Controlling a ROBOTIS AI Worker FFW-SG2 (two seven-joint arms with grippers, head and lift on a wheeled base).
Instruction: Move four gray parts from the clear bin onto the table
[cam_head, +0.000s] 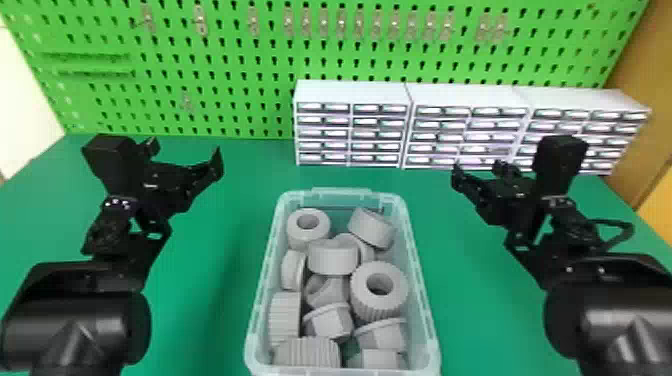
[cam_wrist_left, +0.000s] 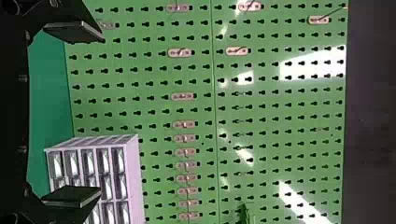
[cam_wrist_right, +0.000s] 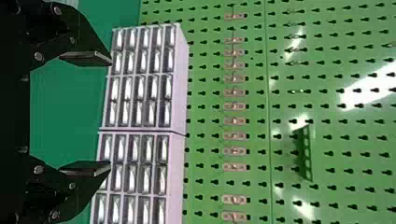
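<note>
Left end effector hangs over the green bench, fingers spread with nothing between them. Next along I see gray parts heaped in the clear bin; then the right end effector, fingers partly open, near the drawer cabinets.

A gripper could come down through the open top of the clear bin, while its upright walls bar a low way in from the sides. Inside, gray parts crowd together, leaving narrow gaps for fingers. Strips of green table give passing room between the bin and each arm. Beyond, white drawer cabinets and the pegboard block the way.
</note>
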